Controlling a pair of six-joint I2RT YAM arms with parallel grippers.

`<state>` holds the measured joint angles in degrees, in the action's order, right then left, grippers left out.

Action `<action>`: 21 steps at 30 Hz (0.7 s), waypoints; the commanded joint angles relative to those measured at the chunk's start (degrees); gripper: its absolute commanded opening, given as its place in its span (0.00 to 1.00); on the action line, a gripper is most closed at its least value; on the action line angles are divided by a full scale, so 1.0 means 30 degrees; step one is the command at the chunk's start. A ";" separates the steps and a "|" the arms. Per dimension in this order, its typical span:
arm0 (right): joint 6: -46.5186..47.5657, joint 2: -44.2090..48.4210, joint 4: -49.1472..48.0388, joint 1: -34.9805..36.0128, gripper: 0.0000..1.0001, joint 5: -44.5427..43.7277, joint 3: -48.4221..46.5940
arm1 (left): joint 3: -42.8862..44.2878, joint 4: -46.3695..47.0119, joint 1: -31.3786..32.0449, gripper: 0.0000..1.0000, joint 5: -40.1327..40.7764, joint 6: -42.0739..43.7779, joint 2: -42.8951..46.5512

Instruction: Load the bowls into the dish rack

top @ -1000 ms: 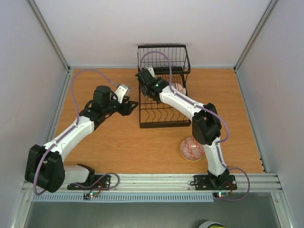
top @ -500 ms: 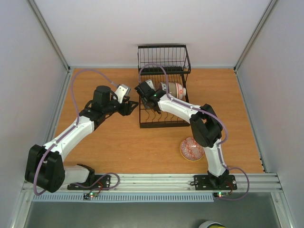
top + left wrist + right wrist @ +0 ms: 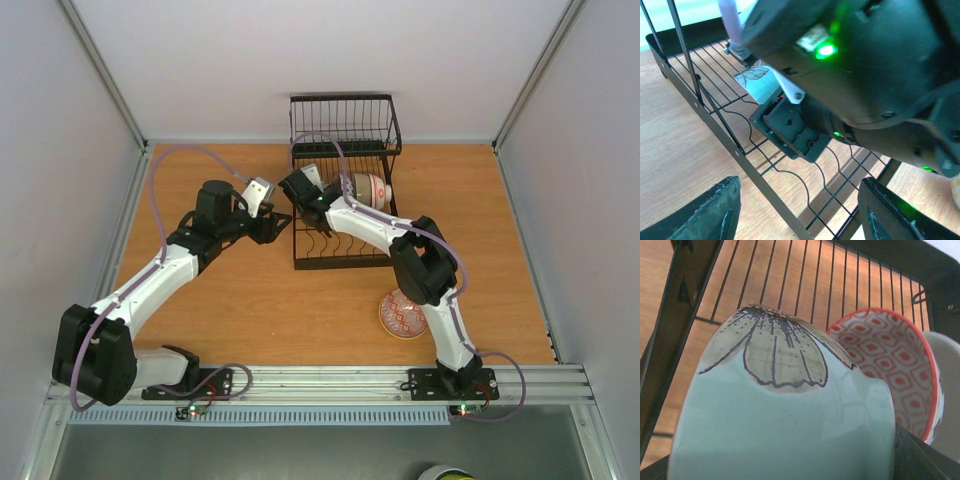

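Observation:
The black wire dish rack (image 3: 345,262) stands at the back middle of the table. A red-patterned bowl (image 3: 372,188) stands on edge in it, with a white bowl (image 3: 947,390) behind it. My right gripper (image 3: 303,186) is shut on a blue-green bowl with a leaf drawing (image 3: 785,405) and holds it over the rack's left part, beside the red bowl (image 3: 890,355). The held bowl also shows in the left wrist view (image 3: 757,82). My left gripper (image 3: 278,222) is open and empty at the rack's left edge (image 3: 755,170). Another red-patterned bowl (image 3: 404,313) lies on the table.
The rack's taller basket section (image 3: 345,110) rises at the back. The right arm's wrist (image 3: 865,75) hangs close above the left gripper's view. Grey walls enclose the table on three sides.
My right gripper has moved a little to the left over the rack with the blue-green bowl, uncovering the red bowl in the rack. The left arm has not moved.

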<state>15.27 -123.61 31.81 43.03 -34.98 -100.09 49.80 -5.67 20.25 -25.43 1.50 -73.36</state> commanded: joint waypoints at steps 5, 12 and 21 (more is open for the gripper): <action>0.0824 -0.2108 0.0242 -0.0076 0.01 -0.1310 -0.2855 | -0.0091 0.1055 -0.0100 0.65 -0.0241 0.0244 0.0377; 0.0468 -0.2673 0.0640 -0.0262 0.01 -0.0119 -0.3527 | -0.0135 0.1050 -0.0100 0.65 -0.0296 0.0350 0.0533; -0.0266 -0.2129 0.1394 -0.0546 0.29 0.1656 -0.2878 | -0.0194 0.1037 -0.0100 0.65 -0.0374 0.0380 0.0515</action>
<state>16.01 -131.00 33.12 41.67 -33.58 -108.92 49.80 -5.69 20.25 -25.69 1.91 -73.28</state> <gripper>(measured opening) 0.709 0.647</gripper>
